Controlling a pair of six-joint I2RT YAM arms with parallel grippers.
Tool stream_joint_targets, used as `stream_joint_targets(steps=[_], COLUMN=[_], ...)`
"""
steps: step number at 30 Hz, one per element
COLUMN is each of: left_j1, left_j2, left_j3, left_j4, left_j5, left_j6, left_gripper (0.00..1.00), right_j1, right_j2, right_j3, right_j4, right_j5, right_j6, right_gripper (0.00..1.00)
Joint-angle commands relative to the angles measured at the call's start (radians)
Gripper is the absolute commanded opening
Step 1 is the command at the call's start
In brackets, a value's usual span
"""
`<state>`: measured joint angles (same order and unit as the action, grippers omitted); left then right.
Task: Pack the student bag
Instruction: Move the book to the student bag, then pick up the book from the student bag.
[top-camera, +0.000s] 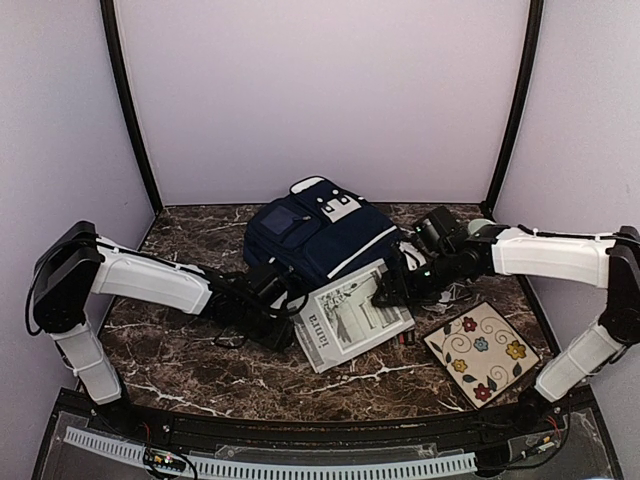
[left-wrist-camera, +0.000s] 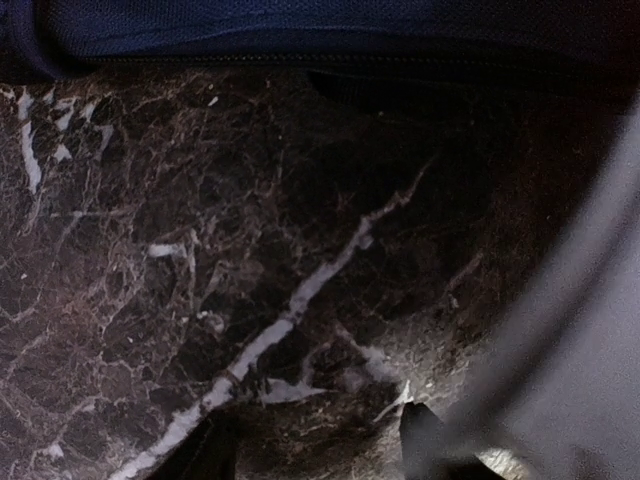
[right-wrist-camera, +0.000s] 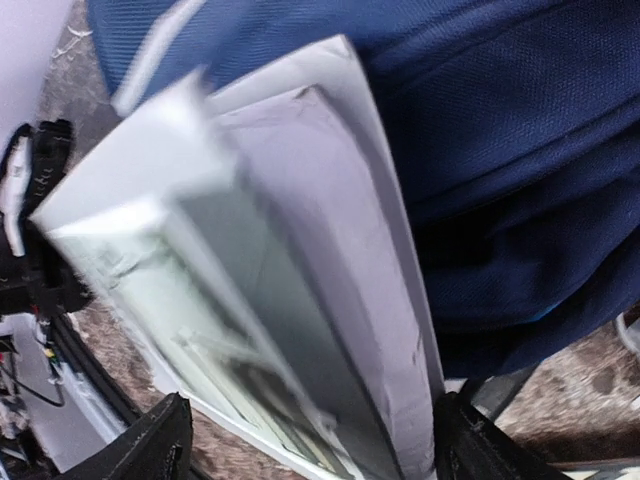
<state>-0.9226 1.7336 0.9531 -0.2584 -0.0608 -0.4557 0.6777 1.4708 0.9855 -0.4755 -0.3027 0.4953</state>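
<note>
One student bag: on counter.
Left hand: apart, over counter.
Right hand: straddles book; I cannot tell grip.

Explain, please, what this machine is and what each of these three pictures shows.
It is two robot arms bolted to a marbled table. The wide picture comes from a fixed camera above and behind them; the other two come from a camera on each wrist. On the table lie a navy backpack, a pale book against it, and a flat flowered square. The left gripper is open over bare table beside the backpack. The right gripper straddles the book; whether it grips it is unclear.
</note>
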Motion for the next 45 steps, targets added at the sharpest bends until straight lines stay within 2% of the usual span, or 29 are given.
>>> stream_joint_targets(steps=[1, 5, 8, 10, 15, 19, 25, 28, 35, 41, 43, 45], left_j1=[0.001, 0.002, 0.002, 0.002, 0.002, 0.003, 0.009, 0.013, 0.020, 0.034, 0.034, 0.033], left_j2=[0.025, 0.033, 0.044, 0.052, 0.058, 0.066, 0.062, 0.053, 0.027, -0.050, -0.093, -0.130], left_j3=[0.014, 0.035, 0.056, 0.069, 0.085, 0.093, 0.095, 0.098, 0.104, 0.098, 0.110, 0.134], left_j4=[-0.009, -0.019, -0.024, -0.027, -0.030, -0.032, -0.029, -0.026, -0.028, -0.059, -0.063, -0.060], left_j5=[0.010, 0.011, 0.017, 0.019, 0.012, 0.011, 0.004, -0.002, -0.018, -0.057, -0.085, -0.090], left_j6=[0.020, 0.028, 0.034, 0.038, 0.049, 0.053, 0.061, 0.065, 0.081, 0.120, 0.180, 0.267], left_gripper=[0.59, 0.59, 0.59, 0.59, 0.59, 0.59, 0.59, 0.59, 0.59, 0.60, 0.62, 0.64], right_j1=[-0.028, -0.033, -0.038, -0.047, -0.050, -0.050, -0.049, -0.048, -0.037, -0.067, -0.110, -0.166], right_j2=[0.066, 0.115, 0.146, 0.151, 0.167, 0.144, 0.002, -0.041, -0.068, -0.147, -0.177, -0.221], right_j3=[0.069, 0.112, 0.108, 0.086, 0.006, -0.057, -0.144, -0.182, -0.205, -0.152, -0.124, -0.108], right_j4=[-0.042, -0.093, -0.054, 0.003, 0.181, 0.327, 0.516, 0.581, 0.595, 0.459, 0.372, 0.357], right_j5=[0.075, 0.162, 0.132, 0.027, -0.364, -0.585, -0.694, -0.710, -0.646, -0.581, -0.566, -0.590], right_j6=[-0.124, -0.184, -0.232, -0.253, -0.256, -0.182, -0.058, 0.017, 0.073, 0.058, 0.058, 0.085], right_gripper=[0.85, 0.90, 0.91, 0.89, 0.79, 0.66, 0.49, 0.39, 0.21, 0.10, 0.08, 0.08])
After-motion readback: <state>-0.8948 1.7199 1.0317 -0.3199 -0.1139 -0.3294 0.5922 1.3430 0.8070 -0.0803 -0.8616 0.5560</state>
